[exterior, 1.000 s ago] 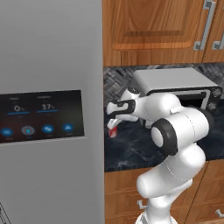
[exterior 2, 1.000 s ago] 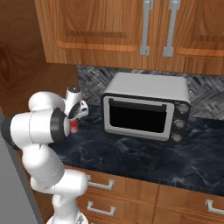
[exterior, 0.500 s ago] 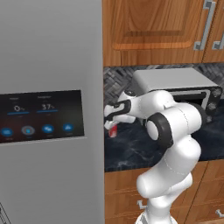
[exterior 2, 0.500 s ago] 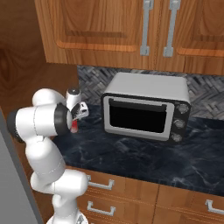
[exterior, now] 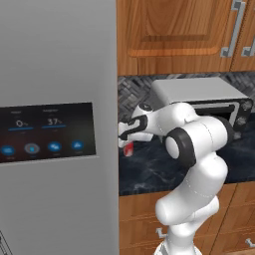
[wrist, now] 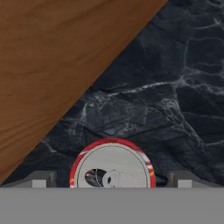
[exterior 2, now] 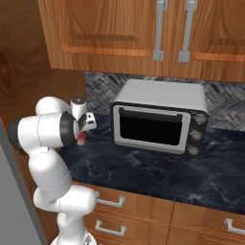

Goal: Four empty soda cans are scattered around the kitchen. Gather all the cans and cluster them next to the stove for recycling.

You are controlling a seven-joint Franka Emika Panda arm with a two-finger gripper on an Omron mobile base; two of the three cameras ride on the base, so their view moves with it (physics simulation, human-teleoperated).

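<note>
A red soda can (exterior: 129,149) (exterior 2: 82,139) stands upright at the left end of the dark counter, close to the wooden side panel. My gripper (exterior: 125,138) (exterior 2: 85,125) hangs just above it, pointing down. In the hand view the can's silvery top (wrist: 112,166) lies between my two fingertips (wrist: 40,178), and my gripper (wrist: 111,179) is open around it without touching. The stove is out of view.
A silver toaster oven (exterior: 199,94) (exterior 2: 158,119) stands on the counter (exterior 2: 158,174) to the right of the can. The grey fridge (exterior: 55,124) rises at the left. The wooden panel (wrist: 52,57) (exterior 2: 28,72) is close beside the can. Wall cabinets (exterior 2: 143,28) hang overhead.
The arm's elbow has swung left and the hand has settled slightly lower over the can. The jaws have stayed open.
</note>
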